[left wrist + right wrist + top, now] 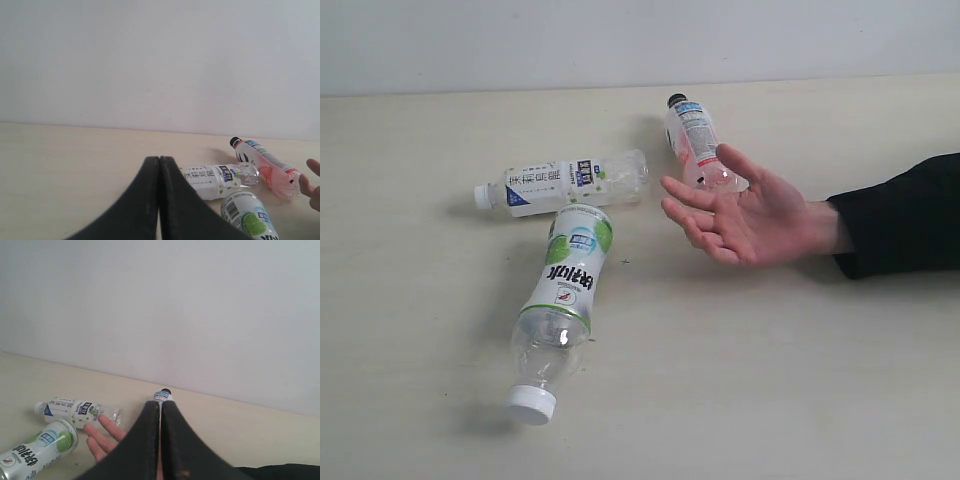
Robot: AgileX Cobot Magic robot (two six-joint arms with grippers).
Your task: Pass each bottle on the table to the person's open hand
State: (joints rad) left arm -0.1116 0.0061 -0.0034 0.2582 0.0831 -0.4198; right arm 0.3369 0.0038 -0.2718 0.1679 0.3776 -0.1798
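Note:
Three bottles lie on the table (410, 400). The white-blue bottle (560, 182) is on its side, and the white-green bottle (565, 288) lies nearer, its white cap toward the front. Just behind the person's open hand (745, 212) lies the pink bottle with a black cap (692, 140); the hand is palm up, on a black-sleeved arm. Neither gripper shows in the exterior view. My left gripper (159, 159) is shut and empty, short of the white-blue bottle (220, 180). My right gripper (161, 403) is shut and empty, and hides most of the pink bottle (162, 393).
A plain white wall (620, 40) runs along the table's far edge. The black sleeve (905, 215) reaches in from the right side. The white-green bottle (250, 217) and the fingers of the hand (102, 435) show near the wrist views' edges.

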